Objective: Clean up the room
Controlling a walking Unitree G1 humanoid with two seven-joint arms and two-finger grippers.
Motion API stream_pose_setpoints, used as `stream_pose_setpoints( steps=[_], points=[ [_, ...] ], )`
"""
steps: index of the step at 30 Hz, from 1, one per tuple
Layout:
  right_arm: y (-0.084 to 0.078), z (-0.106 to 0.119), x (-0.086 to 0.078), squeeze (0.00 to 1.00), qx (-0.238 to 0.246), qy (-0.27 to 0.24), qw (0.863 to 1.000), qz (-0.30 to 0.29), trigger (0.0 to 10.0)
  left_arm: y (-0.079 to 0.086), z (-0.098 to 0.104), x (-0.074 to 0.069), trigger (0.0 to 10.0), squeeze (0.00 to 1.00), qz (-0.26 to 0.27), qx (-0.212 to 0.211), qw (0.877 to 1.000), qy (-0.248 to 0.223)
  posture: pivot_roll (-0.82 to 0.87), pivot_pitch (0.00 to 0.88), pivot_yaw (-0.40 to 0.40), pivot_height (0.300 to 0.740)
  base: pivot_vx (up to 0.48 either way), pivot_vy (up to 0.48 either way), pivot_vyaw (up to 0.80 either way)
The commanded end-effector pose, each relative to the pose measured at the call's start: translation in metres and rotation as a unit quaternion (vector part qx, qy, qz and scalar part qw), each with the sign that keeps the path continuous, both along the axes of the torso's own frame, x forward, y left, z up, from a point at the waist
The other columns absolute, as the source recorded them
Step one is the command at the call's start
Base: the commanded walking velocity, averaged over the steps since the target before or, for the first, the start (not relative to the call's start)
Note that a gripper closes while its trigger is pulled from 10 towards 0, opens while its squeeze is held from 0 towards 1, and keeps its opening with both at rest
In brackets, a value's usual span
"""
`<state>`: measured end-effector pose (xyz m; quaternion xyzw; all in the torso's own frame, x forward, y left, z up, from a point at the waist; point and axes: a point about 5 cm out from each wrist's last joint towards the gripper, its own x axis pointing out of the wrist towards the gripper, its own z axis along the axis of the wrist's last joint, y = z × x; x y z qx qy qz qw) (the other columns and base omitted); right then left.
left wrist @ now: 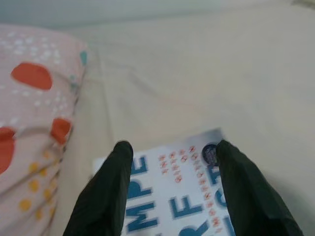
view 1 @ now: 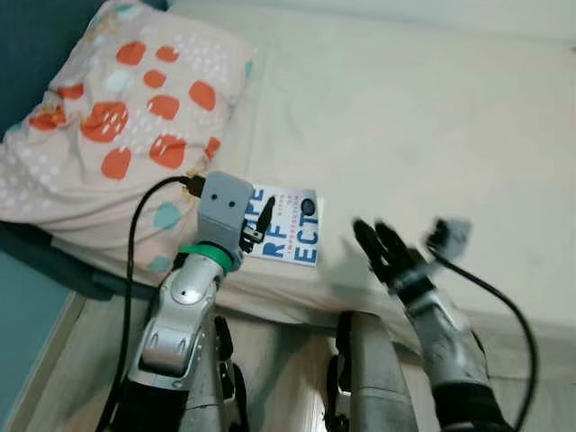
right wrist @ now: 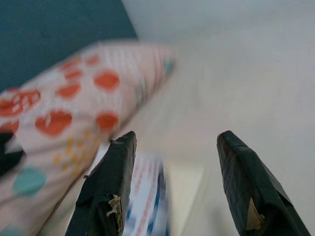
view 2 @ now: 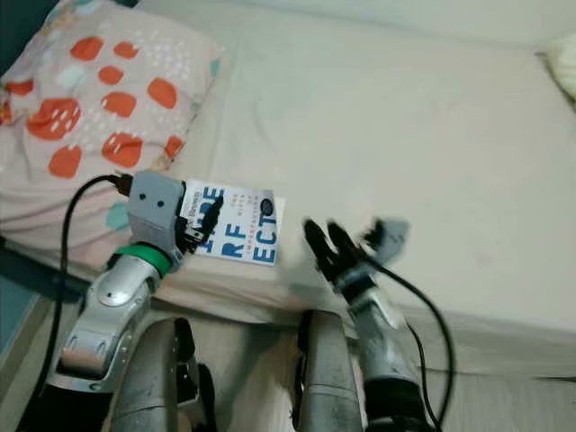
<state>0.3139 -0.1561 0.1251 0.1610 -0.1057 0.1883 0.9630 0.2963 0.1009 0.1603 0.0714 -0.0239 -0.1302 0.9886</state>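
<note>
A white book [view 1: 292, 236] with big blue letters lies flat near the front edge of the cream bed [view 1: 423, 126], just right of the pillow. My left gripper [view 1: 261, 219] hovers over the book's left part, open, its fingers [left wrist: 115, 182] spread above the cover [left wrist: 182, 196]. My right gripper [view 1: 376, 245] is blurred, open, above the bed edge right of the book; its fingers [right wrist: 110, 182] point toward the pillow and book [right wrist: 145, 196].
A pink pillow [view 1: 117, 126] with orange and teal spots lies at the bed's left end against a dark teal wall [view 1: 36, 36]. A second pillow's corner [view 2: 562, 63] shows at far right. My legs [view 1: 360, 369] stand against the bed front.
</note>
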Motion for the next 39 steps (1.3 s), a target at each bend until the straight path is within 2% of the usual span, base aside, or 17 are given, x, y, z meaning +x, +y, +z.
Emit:
stream_pose_setpoints(
  steps=[1, 4, 7, 9, 18, 21, 26, 39],
  points=[
    [0.001, 0.005, -0.001, 0.00, -0.035, -0.019, 0.999, -0.020, 10.0, 0.003, -0.007, 0.004, 10.0, 0.00, 0.005, -0.009, 1.000, 0.017, 0.00, 0.020, 0.024, 0.604, 0.000, 0.000, -0.45],
    [0.001, 0.010, -0.001, 0.00, -0.044, -0.023, 0.998, -0.024, 10.0, 0.001, -0.008, 0.005, 10.0, 0.00, 0.006, -0.015, 1.000, 0.021, -0.01, 0.009, 0.015, 0.608, 0.000, 0.000, -0.43],
    [0.008, 0.021, -0.003, 0.00, -0.087, -0.047, 0.994, -0.036, 10.0, -0.003, -0.019, 0.009, 10.0, 0.00, 0.006, -0.032, 0.999, 0.043, -0.02, 0.000, 0.001, 0.621, 0.000, 0.000, -0.14],
    [0.008, 0.022, -0.004, 0.00, -0.095, -0.051, 0.993, -0.046, 10.0, -0.005, -0.022, 0.011, 10.0, 0.00, 0.006, -0.035, 0.998, 0.046, -0.02, 0.000, -0.003, 0.626, 0.000, 0.000, 0.00],
    [0.006, 0.013, -0.007, 0.00, -0.092, -0.041, 0.992, -0.073, 10.0, -0.007, -0.026, 0.016, 10.0, 0.00, 0.015, -0.039, 0.998, 0.043, -0.06, 0.000, -0.016, 0.643, 0.000, 0.000, 0.00],
    [0.003, 0.016, -0.008, 0.00, -0.095, -0.047, 0.990, -0.088, 10.0, -0.006, -0.025, 0.017, 10.0, 0.00, 0.016, -0.037, 0.998, 0.040, -0.10, 0.008, 0.031, 0.652, 0.000, 0.000, 0.00],
    [-0.001, 0.017, -0.010, 0.00, -0.092, -0.047, 0.989, -0.110, 10.0, -0.006, -0.022, 0.021, 10.0, 0.00, 0.007, -0.030, 0.999, 0.036, -0.11, 0.009, 0.052, 0.665, 0.000, 0.000, 0.00],
    [0.007, 0.011, -0.011, 0.00, -0.096, -0.034, 0.989, -0.107, 10.0, -0.003, -0.020, 0.027, 10.0, 0.00, 0.012, -0.026, 0.999, 0.022, -0.06, 0.001, 0.039, 0.709, 0.000, 0.000, 0.00]
  ],
)
